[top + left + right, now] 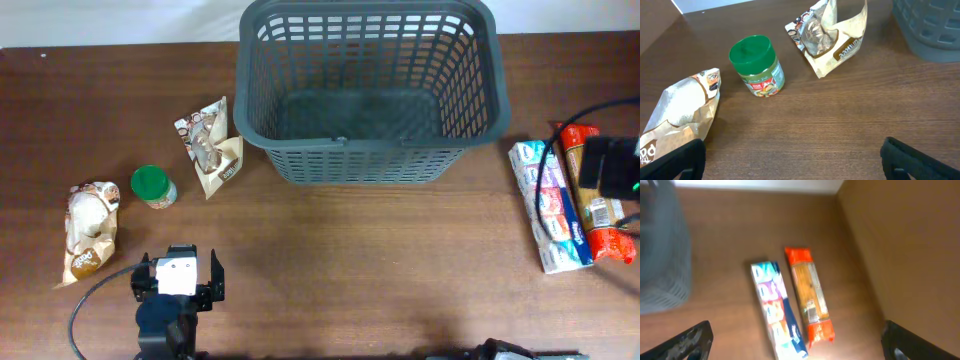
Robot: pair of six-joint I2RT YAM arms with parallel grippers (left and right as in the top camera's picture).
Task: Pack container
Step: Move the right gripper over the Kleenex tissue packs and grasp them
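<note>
The container [365, 148] stands upright at the far middle of the table [380, 260]. It is a dark grey slotted basket, its far rim close to the table's back edge and its solid floor showing through the open top. The table is dark brown wood with fine grain running left to right. Beyond its far edge lies a pale strip [120, 20] of the room. In the right wrist view a plainer tan surface [910, 245] lies past the table's right side; what it is cannot be told.

Just left of the basket lies a brown-and-white snack bag [210, 147]. A green-lidded jar [153, 186] stands upright further left, and a second bag [88, 228] lies near the left edge. Well to the right, a multi-coloured carton [548, 205] and an orange-ended packet [600, 225] lie side by side, touching.

The left gripper [178, 285] is at the near left, over bare wood, with its fingers [675, 162] spread wide apart. The right gripper [612, 165] hangs above the far end of the orange-ended packet. Its fingers [687, 340] are likewise apart and hold nothing.
</note>
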